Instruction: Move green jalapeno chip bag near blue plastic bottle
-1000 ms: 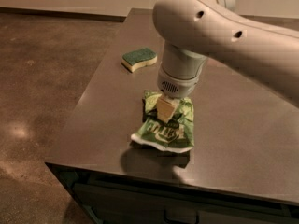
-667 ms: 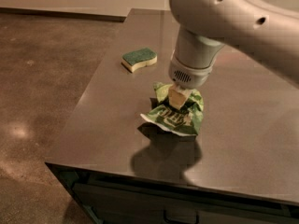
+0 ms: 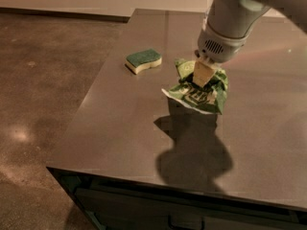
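Over the middle of the table, the gripper (image 3: pixel 200 78) points straight down and pinches the top of the green chip bag (image 3: pixel 205 96). One tan finger (image 3: pixel 202 72) shows in front of the bag, pressed flat against it. The other finger is hidden behind the bag.

The bag hangs from the gripper. It is crumpled, and its bottom edge flares out to the left and the right. White letters show on its front. It looks lifted a little off the table, because its dark shadow (image 3: pixel 192 152) lies lower down, closer to the front edge.

Above the gripper is a round white wrist (image 3: pixel 218 47) with small dark slots in it. The thick white arm (image 3: pixel 235 11) goes up from there and leans away to the top right corner, where it leaves the view.

To the left of the bag, apart from it, a sponge (image 3: pixel 143 60) lies flat on the table. It is green on top and yellow below.

The table (image 3: pixel 120 128) is dark, smooth and a bit shiny. The brown floor (image 3: pixel 43 80) is on its left side.
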Robot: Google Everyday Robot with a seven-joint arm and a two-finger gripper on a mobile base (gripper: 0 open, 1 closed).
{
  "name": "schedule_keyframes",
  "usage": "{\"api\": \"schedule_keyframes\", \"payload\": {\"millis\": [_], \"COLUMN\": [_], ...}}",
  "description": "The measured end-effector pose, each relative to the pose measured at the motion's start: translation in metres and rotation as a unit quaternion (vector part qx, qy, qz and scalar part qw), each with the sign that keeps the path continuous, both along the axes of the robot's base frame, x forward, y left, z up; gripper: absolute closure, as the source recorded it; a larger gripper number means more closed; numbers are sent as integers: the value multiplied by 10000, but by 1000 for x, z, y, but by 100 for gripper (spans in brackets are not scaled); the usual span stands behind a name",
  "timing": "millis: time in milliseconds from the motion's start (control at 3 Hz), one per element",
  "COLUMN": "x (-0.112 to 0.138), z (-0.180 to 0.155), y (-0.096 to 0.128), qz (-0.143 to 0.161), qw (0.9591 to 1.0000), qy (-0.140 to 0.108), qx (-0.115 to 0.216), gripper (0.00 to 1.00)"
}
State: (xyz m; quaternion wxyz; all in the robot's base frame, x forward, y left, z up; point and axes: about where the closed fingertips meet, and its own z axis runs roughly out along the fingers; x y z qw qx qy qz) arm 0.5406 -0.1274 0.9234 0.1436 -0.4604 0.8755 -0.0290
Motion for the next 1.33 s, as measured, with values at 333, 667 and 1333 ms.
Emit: {"api": "schedule_keyframes", "payload": {"millis": [333, 667, 1333], "x": [21, 45, 89], "z": [17, 24, 18], "y": [-22, -36, -65], "qz": [-213, -433, -873], "qw": [9997, 9989, 9956], "qy": [-116, -200, -240], "qx": [31, -20, -228], "gripper": [100, 100, 100]}}
